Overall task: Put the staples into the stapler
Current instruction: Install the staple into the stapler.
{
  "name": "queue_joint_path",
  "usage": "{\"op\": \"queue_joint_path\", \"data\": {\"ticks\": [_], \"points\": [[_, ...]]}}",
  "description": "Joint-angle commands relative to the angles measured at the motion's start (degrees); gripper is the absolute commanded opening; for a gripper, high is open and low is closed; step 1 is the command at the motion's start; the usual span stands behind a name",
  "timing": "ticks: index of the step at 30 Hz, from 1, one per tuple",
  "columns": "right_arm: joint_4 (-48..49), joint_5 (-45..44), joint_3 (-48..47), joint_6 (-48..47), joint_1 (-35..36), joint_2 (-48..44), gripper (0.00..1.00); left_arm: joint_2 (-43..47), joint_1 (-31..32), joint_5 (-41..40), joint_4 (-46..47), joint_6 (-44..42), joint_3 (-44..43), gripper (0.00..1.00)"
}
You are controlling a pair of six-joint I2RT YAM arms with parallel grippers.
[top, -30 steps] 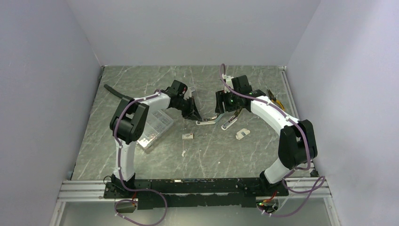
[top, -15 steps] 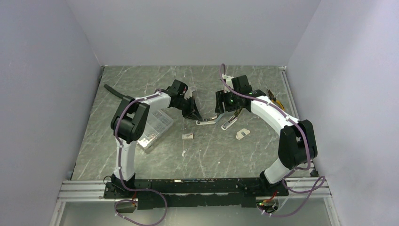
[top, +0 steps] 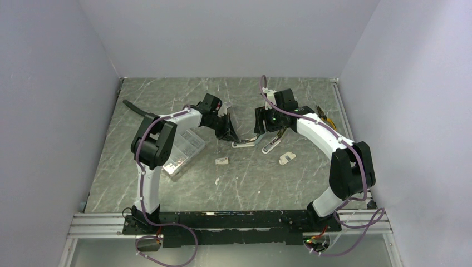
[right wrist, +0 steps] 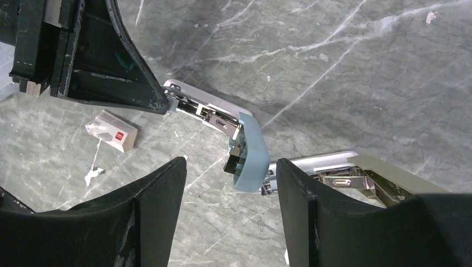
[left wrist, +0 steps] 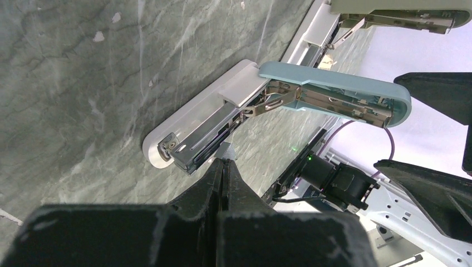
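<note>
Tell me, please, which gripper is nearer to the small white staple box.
Left. The left gripper, shut, is just behind the staple box, at the base of the open stapler; the right gripper, open astride its raised lid, is farther back-right.

The top external camera looks down from high behind the near edge of the table [top: 267, 183], far enough off to show all of it. The left wrist camera sits low and close, facing the opened blue-lidded stapler [left wrist: 234, 111]. The right wrist camera looks steeply down on it from close by. All three views share that stapler.
</note>
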State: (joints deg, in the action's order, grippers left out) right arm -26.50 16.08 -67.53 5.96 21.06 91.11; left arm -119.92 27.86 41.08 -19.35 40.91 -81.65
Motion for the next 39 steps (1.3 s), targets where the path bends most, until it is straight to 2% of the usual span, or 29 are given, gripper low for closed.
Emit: {"op": "queue_joint_path", "data": {"ticks": [1,39], "points": [[1.5,0.8,-0.8,-0.9,-0.2,-1.9,0.64,-0.8,-0.3,0.3,-0.2,-1.4,-2.1,0.03],[2.0,1.4,-0.4,-1.0,-0.3,-1.2,0.65,-1.7,-1.0,0.9,-1.6,-2.9,-3.3,0.03]]}}
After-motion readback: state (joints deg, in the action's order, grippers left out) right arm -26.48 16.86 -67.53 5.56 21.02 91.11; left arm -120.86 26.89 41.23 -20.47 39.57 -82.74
